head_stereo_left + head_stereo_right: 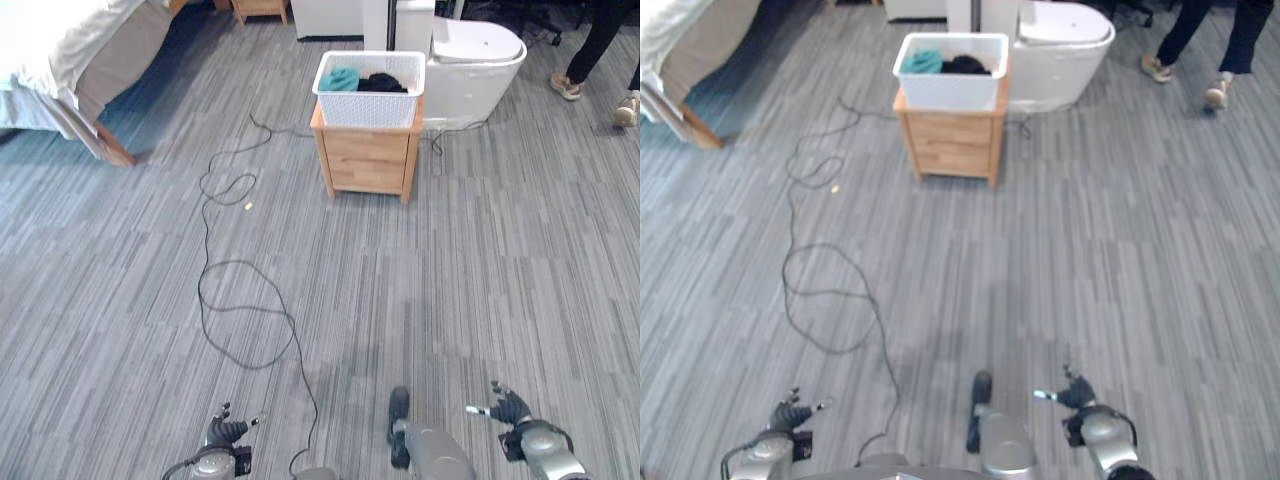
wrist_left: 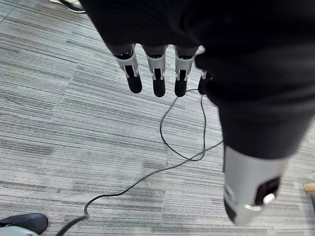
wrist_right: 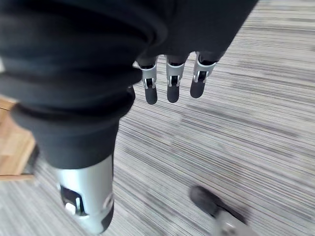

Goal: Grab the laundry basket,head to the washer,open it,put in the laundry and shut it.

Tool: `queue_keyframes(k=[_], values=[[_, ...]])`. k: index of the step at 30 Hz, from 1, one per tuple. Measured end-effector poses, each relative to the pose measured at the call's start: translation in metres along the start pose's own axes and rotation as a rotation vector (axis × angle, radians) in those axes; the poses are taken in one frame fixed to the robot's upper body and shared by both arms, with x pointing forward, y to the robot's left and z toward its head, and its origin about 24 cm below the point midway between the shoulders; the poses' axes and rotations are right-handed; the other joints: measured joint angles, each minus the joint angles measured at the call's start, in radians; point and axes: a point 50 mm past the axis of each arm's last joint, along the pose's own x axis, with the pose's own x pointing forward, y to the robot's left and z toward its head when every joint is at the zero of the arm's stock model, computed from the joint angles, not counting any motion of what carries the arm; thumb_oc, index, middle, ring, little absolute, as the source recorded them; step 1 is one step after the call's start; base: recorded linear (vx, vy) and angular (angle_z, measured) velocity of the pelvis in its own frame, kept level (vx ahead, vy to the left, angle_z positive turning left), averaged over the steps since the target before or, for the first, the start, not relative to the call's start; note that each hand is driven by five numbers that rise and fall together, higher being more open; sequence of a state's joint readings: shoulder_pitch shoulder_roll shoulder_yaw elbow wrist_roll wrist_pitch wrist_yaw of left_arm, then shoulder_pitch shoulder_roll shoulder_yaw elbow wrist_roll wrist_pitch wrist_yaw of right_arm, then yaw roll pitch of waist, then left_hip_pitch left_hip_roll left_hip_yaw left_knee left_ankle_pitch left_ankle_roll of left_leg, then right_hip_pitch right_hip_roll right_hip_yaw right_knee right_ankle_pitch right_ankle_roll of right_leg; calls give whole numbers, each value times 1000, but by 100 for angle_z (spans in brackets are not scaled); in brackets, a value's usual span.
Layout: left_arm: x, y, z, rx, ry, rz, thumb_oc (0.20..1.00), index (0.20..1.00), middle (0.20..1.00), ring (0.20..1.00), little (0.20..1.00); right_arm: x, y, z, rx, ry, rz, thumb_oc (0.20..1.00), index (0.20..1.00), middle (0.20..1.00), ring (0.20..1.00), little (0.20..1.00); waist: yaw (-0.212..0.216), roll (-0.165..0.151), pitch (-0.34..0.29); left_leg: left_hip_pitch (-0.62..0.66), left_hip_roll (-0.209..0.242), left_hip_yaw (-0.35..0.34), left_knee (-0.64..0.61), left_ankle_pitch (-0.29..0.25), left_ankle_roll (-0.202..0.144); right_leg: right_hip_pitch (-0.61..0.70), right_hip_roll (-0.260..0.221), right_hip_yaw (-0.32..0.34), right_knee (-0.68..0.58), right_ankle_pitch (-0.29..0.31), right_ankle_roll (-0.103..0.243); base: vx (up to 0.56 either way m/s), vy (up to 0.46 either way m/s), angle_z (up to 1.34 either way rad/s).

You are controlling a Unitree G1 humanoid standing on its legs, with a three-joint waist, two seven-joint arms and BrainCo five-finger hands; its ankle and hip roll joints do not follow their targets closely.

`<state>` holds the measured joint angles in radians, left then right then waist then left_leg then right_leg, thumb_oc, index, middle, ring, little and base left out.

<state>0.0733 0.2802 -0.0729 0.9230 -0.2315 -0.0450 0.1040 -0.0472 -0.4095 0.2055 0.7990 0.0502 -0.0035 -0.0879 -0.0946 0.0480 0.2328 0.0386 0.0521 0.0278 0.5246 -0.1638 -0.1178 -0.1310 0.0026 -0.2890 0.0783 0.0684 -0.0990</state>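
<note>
Fingers straight and relaxed on left hand (image 1: 224,436) and right hand (image 1: 513,408), both empty, low near. White perforated plastic laundry basket (image 1: 370,90) sits far, atop small light wooden cabinet (image 1: 367,158).

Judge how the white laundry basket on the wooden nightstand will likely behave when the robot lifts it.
The laundry basket looks like perforated plastic, so probably stiff and light. It holds only teal and black clothes, likely adding little weight. It overhangs the nightstand, so an off-centre push might tip it.

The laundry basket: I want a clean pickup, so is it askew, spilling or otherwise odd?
Nothing stands out. The white laundry basket sits level on the wooden nightstand, with the teal and dark laundry inside its rim.
</note>
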Motion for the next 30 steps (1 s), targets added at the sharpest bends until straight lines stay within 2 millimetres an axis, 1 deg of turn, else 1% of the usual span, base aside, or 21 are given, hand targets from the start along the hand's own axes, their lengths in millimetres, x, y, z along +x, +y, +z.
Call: queue_keyframes(k=[1,2,5,6,7,8,9,10,12,14,15,16,18,19,21,22,25,27,28,29,30], values=[[4,2,15,13,-43,0,1000,1000,1000,1000,1000,2,0,10,13,-34,-2,1000,1000,1000,1000,1000,-9,-57,-9,-88,-1,101,-1,-41,33,52,-21,75,-54,-34,-14,273,-52,5],[5,3,22,21,-69,-4,1000,1000,1000,1000,1000,2,1,6,11,-11,1,1000,1000,1000,1000,1000,10,-88,-6,-92,-16,126,-87,-40,48,69,-33,91,-67,-26,-13,244,-40,18],[6,6,41,31,-138,-3,1000,1000,1000,1000,1000,3,1,7,39,-12,-10,1000,1000,1000,1000,1000,24,-131,-3,-213,4,165,-271,20,57,152,-29,90,-112,-30,-8,306,3,0],[6,8,42,34,-142,-1,1000,1000,1000,1000,1000,3,2,9,44,-14,-12,1000,1000,1000,1000,1000,31,-134,-1,-245,14,166,-300,53,60,168,-20,90,-118,-31,-5,368,59,-21],[6,10,45,39,-149,3,1000,1000,1000,1000,1000,3,5,9,48,-14,-13,1000,1000,1000,1000,1000,43,-141,-3,-316,44,182,-360,127,34,215,-9,75,-144,-59,44,416,100,-21],[6,10,44,40,-147,3,1000,1000,1000,1000,1000,3,4,7,46,-8,-18,1000,1000,1000,1000,1000,44,-135,-3,-335,58,180,-399,164,30,239,5,67,-158,-74,62,437,129,-32],[6,9,43,41,-144,2,1000,1000,1000,1000,1000,4,3,7,45,-6,-25,1000,1000,1000,1000,1000,44,-114,11,-354,80,180,-446,226,55,275,25,66,-158,-81,72,454,172,-30],[6,10,40,42,-132,5,1000,1000,1000,1000,1000,3,4,5,45,0,-25,1000,1000,1000,1000,1000,41,-113,11,-354,77,185,-473,253,74,299,21,66,-158,-88,83,461,232,-43],[6,13,34,45,-105,12,1000,1000,1000,1000,1000,0,4,-2,47,19,-29,1000,1000,1000,1000,1000,44,-110,4,-357,65,204,-485,270,63,347,4,79,-158,-118,122,359,223,-40],[4,14,27,45,-86,14,1000,1000,1000,1000,1000,-2,2,-9,40,40,-29,1000,1000,1000,1000,1000,43,-88,-2,-323,69,218,-485,268,97,388,-1,93,-152,-145,135,489,289,-64],[3,15,18,48,-55,20,1000,1000,1000,1000,1000,-5,1,-17,27,59,-32,1000,1000,1000,1000,1000,41,-68,-15,-277,63,220,-453,265,119,430,-19,118,-112,-201,152,625,450,-74],[5,19,19,45,-48,30,1000,1000,1000,1000,1000,-13,7,-38,24,125,-9,1000,1000,1000,1000,1000,38,-90,-52,-231,5,248,-407,235,162,376,-106,102,109,-224,159,491,367,-55],[7,22,23,70,-51,29,1000,1000,1000,1000,1000,-14,10,-38,26,126,2,1000,1000,1000,1000,1000,39,-102,-55,-203,-23,264,-397,206,190,293,-160,117,316,-227,162,413,334,-13],[7,27,26,87,-58,40,1000,1000,1000,1000,1000,-15,20,-31,42,89,31,1000,1000,1000,1000,1000,25,-128,-73,-163,-80,247,-427,195,212,141,-224,155,572,-249,169,386,295,20],[8,31,34,113,-79,44,1000,1000,1000,1000,1000,-14,30,-23,62,58,52,1000,1000,1000,1000,1000,14,-131,-70,-143,-114,246,-454,189,213,22,-244,165,673,-252,167,307,169,20],[9,32,40,110,-100,48,1000,1000,1000,1000,1000,-11,35,-14,49,36,76,1000,1000,1000,1000,1000,24,-126,-55,-92,-124,263,-504,180,221,-61,-238,141,648,-271,164,294,106,-17],[7,29,34,108,-88,40,1000,1000,1000,1000,1000,-3,30,9,44,-36,77,1000,1000,1000,1000,1000,16,-85,-30,-43,-126,278,-518,171,207,-146,-190,82,451,-274,165,262,18,2],[8,28,39,98,-104,41,1000,1000,1000,1000,1000,-3,25,10,35,-44,68,1000,1000,1000,1000,1000,18,-57,-17,-24,-120,310,-532,97,108,-205,-151,17,298,-230,169,406,-55,2],[7,31,35,90,-91,57,1000,1000,1000,1000,1000,-3,27,12,37,-50,72,1000,1000,1000,1000,1000,24,-75,-13,-19,-112,358,-504,28,-5,-215,-142,-4,181,-181,160,397,-83,1],[7,38,32,88,-77,79,1000,1000,1000,1000,1000,-3,28,16,54,-66,72,1000,1000,1000,1000,1000,10,-97,-4,-39,-101,361,-415,-4,185,-230,-171,-5,101,-129,236,436,-81,30],[8,38,32,86,-67,84,1000,1000,1000,1000,1000,-3,27,14,56,-59,68,1000,1000,1000,1000,1000,-8,-106,8,-26,-125,346,-412,1,200,-237,-198,-9,54,-97,251,462,-110,48]])
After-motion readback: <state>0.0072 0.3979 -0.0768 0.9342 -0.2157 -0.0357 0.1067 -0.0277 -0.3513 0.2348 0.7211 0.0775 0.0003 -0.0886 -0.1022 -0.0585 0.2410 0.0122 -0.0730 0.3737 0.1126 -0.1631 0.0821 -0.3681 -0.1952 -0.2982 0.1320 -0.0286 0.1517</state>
